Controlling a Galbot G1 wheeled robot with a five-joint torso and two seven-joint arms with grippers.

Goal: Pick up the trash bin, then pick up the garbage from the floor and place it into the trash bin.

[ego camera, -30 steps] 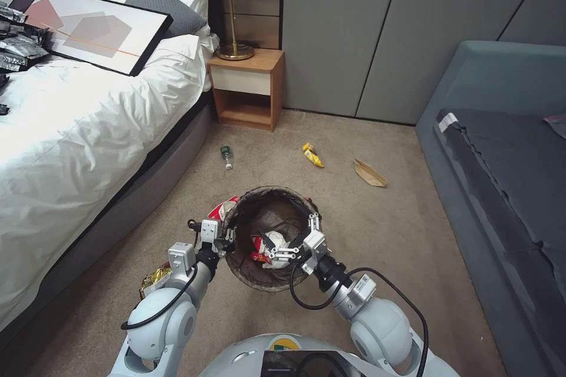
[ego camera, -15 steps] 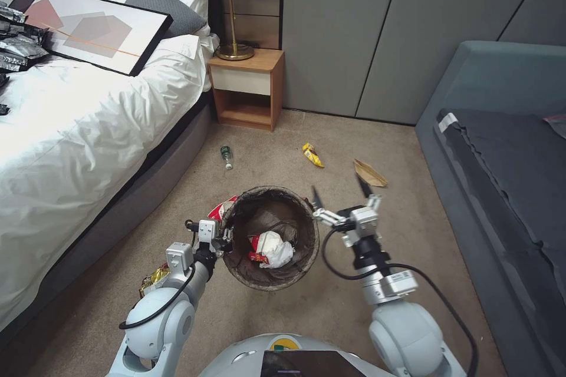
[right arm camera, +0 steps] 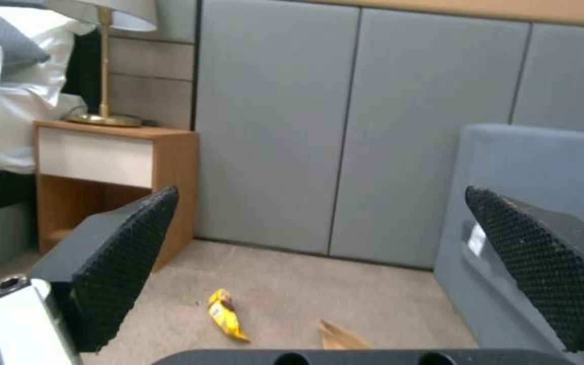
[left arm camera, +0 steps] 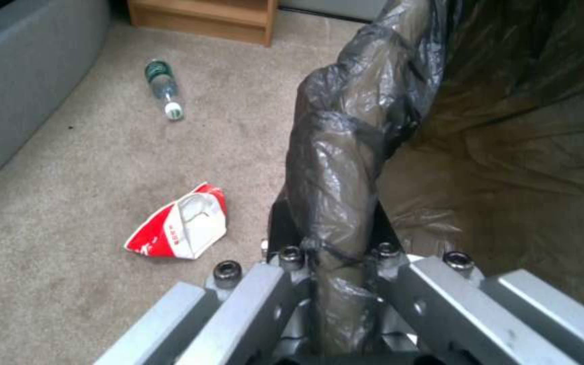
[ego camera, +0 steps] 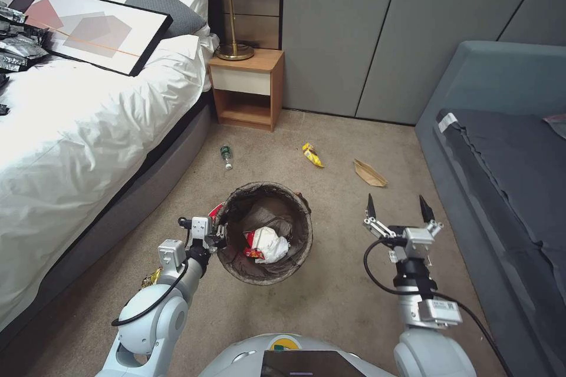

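The trash bin (ego camera: 263,274), lined with a dark bag, hangs just above the floor (ego camera: 330,306) in front of me. My left gripper (ego camera: 216,237) is shut on its left rim; the left wrist view shows the left gripper (left arm camera: 333,258) clamping the bag-covered rim (left arm camera: 353,126). A white tissue wad (ego camera: 270,244) and a red scrap lie inside. My right gripper (ego camera: 398,211) stands open and empty to the bin's right, fingers (right arm camera: 123,258) wide apart. Garbage on the carpet: green bottle (ego camera: 226,156) (left arm camera: 162,89), yellow wrapper (ego camera: 312,154) (right arm camera: 227,314), brown paper bag (ego camera: 369,173) (right arm camera: 340,336), red-and-white carton (left arm camera: 180,225).
A bed (ego camera: 76,123) runs along the left, with a nightstand (ego camera: 246,89) and lamp at the back. A grey sofa (ego camera: 507,153) closes off the right. A golden wrapper (ego camera: 151,277) lies beside my left arm. Open carpet stretches between bin and sofa.
My right gripper has come out of the bin and swung right, open, leaving the white wad inside. The left gripper and bin have shifted slightly left.
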